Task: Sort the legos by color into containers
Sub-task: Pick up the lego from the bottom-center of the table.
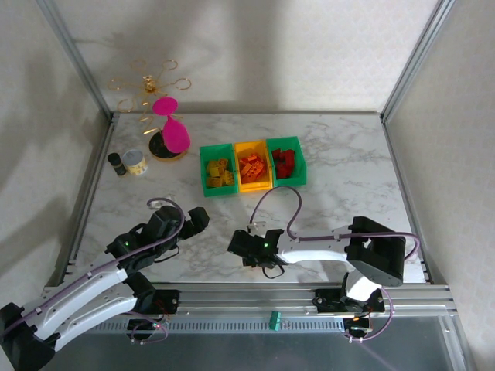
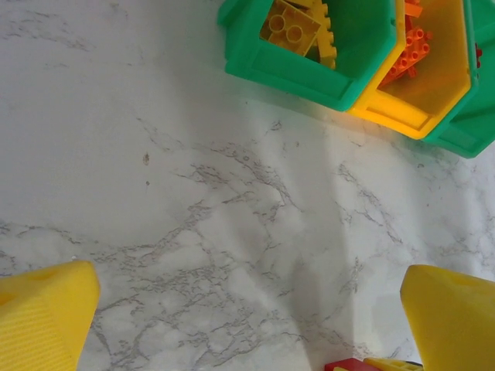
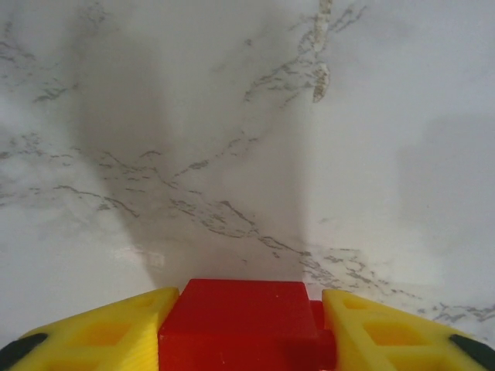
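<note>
Top external view: a white marble table (image 1: 348, 201) is seen inside a metal frame (image 1: 77, 54), with two arms bolted at its near edge. The left arm (image 1: 85, 297) is stretched toward the table's middle. The left gripper (image 1: 197, 219) is held over bare marble with its jaws spread wide. In the left wrist view its yellow fingers (image 2: 46, 317) are set at opposite edges with nothing between them.

The right arm (image 1: 325, 249) is bent leftward. The right gripper (image 1: 241, 249) is set low at the tabletop near the front, well apart from the containers.

Three containers are lined up touching one another at the far middle: a green bin (image 1: 204, 166) on the left, a yellow-orange bin (image 1: 254, 186) between, and a second green bin (image 1: 302, 171) on the right. A pink hourglass (image 1: 172, 131) and a small tin (image 1: 134, 161) are placed to their left.

Yellow legos (image 1: 219, 173) are piled in the left bin, orange legos (image 1: 252, 166) in the middle one and red legos (image 1: 285, 162) in the right one.

In the right wrist view, a single red brick (image 3: 240, 317) is pinched between the right gripper's yellow fingers, just over the marble.
</note>
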Controlling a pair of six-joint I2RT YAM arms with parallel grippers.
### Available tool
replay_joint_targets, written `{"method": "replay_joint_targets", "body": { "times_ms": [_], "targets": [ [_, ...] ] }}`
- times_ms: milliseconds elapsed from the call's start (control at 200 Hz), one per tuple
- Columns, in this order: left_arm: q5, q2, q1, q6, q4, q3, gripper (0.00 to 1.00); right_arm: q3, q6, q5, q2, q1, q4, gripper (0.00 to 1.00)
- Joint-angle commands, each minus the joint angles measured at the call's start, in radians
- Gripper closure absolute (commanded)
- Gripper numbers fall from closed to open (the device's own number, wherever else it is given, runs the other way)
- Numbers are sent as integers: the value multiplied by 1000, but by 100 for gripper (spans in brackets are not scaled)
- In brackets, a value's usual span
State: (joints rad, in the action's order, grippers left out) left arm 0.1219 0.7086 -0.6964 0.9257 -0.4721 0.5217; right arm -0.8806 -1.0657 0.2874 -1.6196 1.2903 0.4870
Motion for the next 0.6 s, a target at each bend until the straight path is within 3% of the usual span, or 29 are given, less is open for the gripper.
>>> {"method": "replay_joint_targets", "body": {
  "times_ms": [0, 310, 596],
  "targets": [
    [-17, 5, 8, 21, 4, 2, 0, -24, 6, 15, -6, 12, 5, 63],
    [8, 46, 8, -9, 41, 64, 0, -60, 117, 114, 127, -61, 37, 66],
    [12, 186, 8, -90, 205, 156, 0, -147, 409, 212, 198, -361, -69, 65]
  ]
}}
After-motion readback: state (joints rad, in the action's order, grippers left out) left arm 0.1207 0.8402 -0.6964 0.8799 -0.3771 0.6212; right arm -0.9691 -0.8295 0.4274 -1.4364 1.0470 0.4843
